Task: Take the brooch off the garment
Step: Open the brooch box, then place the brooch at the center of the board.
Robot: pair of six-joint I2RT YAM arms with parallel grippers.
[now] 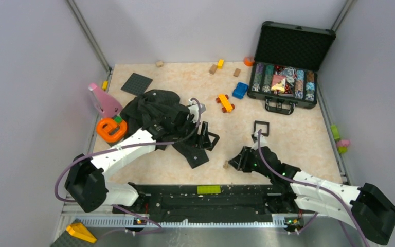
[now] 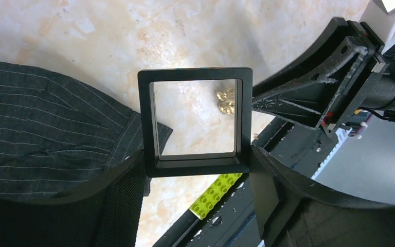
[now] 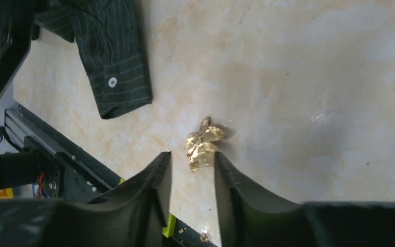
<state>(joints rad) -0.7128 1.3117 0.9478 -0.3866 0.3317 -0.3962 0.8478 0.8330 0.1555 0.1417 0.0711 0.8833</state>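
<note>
Brooch off garment, on desk.
Probably light, stiff, slippery: released right tool should pinch its middle; left tool grasps frame.

There is one shirt, one gold brooch and one open case. The toy cars number two, a blue car and an orange car, and the square black frames also number two, a frame close in the left wrist view and a frame farther right in the top view. Tan wooden blocks come to three, plus lime green bricks.
</note>
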